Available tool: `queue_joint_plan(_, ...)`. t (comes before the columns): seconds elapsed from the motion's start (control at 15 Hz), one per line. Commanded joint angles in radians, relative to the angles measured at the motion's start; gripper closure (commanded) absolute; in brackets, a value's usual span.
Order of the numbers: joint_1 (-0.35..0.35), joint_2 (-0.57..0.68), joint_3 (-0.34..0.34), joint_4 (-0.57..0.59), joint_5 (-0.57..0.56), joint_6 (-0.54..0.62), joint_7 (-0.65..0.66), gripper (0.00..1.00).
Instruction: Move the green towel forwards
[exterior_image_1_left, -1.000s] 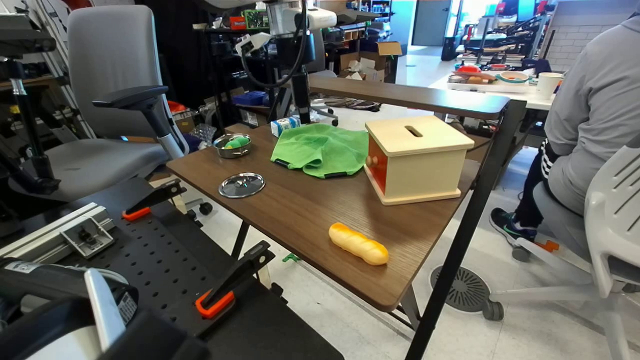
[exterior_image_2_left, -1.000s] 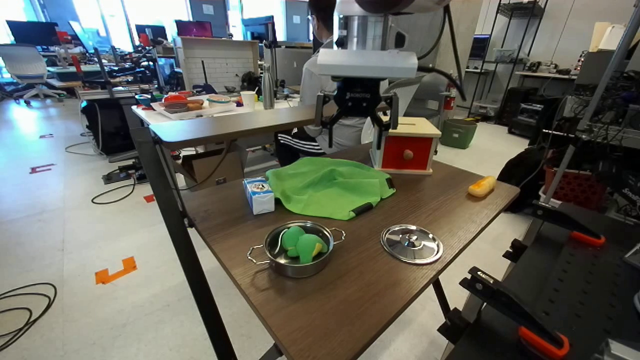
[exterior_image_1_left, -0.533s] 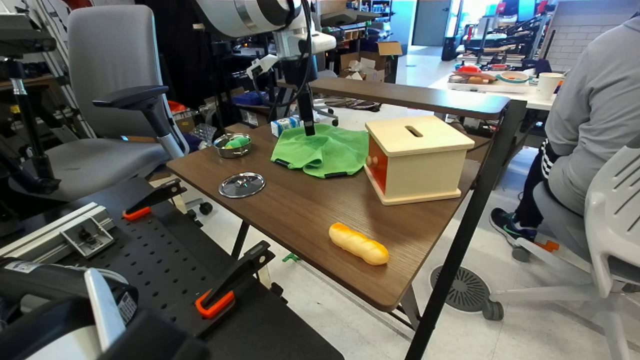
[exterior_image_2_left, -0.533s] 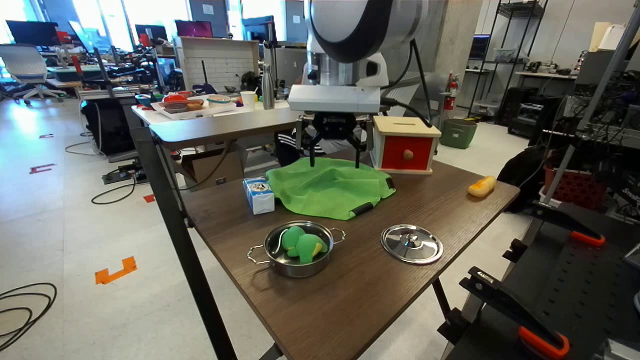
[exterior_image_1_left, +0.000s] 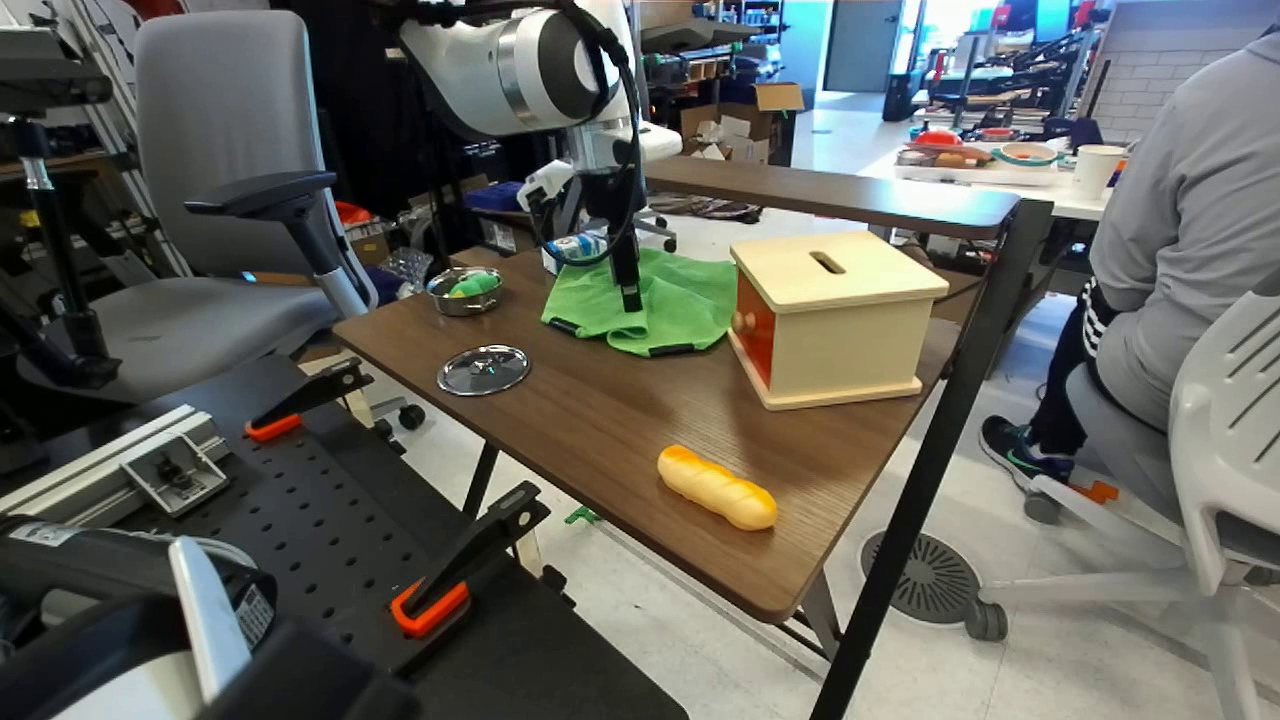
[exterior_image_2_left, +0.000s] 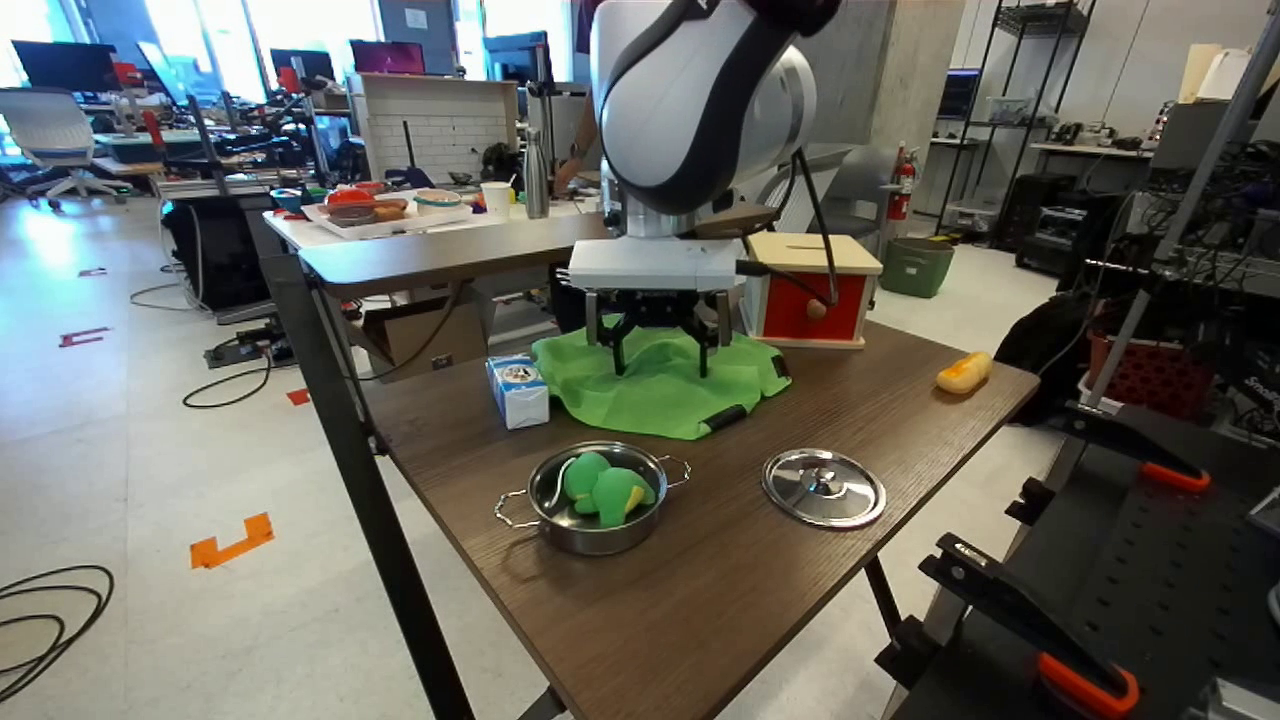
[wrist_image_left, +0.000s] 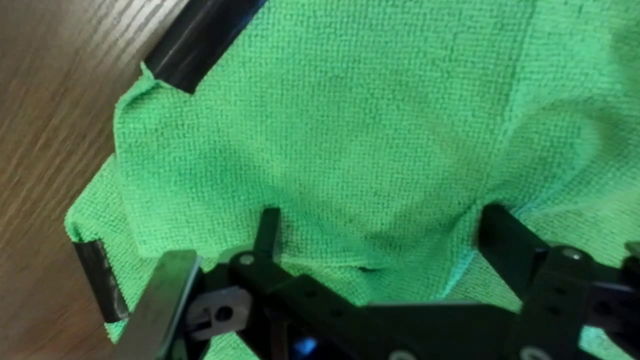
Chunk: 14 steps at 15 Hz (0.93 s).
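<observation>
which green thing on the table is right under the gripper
The green towel, spread rumpled on the table beneath the open gripper. The green toy-like shape sits inside the metal pot instead, clear of the gripper.

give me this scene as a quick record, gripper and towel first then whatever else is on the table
gripper: open, down at the green towel, not closed on it
towel state: rumpled, lying on the brown table
pot: uncovered, green toy inside
lid: lying apart from the pot
wooden box: beside the towel, red front with knob
carton: beside the towel
bread roll: apart from the towel
</observation>
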Motion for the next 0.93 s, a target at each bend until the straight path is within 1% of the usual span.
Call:
queue_joint_plan(0.0,0.010,0.032,-0.003,0.034,0.020,0.011,-0.008,0.00)
queue_joint_plan(0.2,0.000,0.006,0.009,-0.011,0.026,0.018,-0.031,0.00)
queue_joint_plan(0.33,-0.019,-0.016,0.024,-0.043,0.045,0.005,-0.058,0.00)
queue_joint_plan(0.6,-0.027,-0.048,0.011,-0.111,0.063,0.017,-0.088,0.00)
queue_joint_plan(0.87,-0.052,-0.096,0.023,-0.205,0.077,0.014,-0.136,0.00)
